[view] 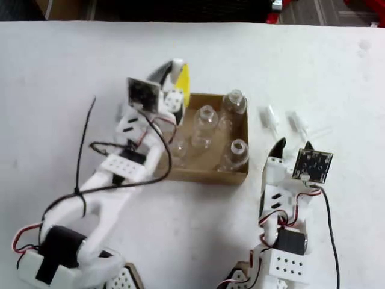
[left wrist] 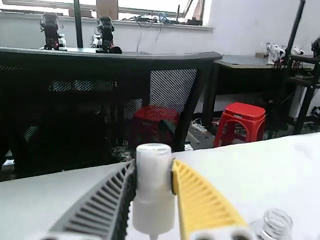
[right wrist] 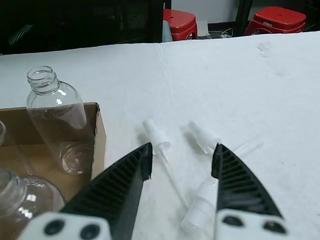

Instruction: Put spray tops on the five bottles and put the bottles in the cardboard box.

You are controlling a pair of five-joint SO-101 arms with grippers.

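a white plastic spray top (left wrist: 154,200) stands upright, clenched in the left gripper (left wrist: 154,167) by a corner of the brown cardboard box (view: 204,175), probably ready to cap its clear uncapped bottles (view: 205,123). the right gripper (right wrist: 181,152) hangs spread over loose spray tops (right wrist: 156,136).

The cardboard box (view: 204,174) sits mid-counter (view: 72,60), with bottles (view: 206,123) upright inside. Loose spray tops (view: 269,117) lie right of it, the right jaws just before them. The left jaws pinch another spray top (left wrist: 154,190) at its far-left corner.

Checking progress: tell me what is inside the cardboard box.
The cardboard box holds at least four upright, open-necked clear bottles. One of them stands beside the left arm, which covers that end, so anything more there is hidden.
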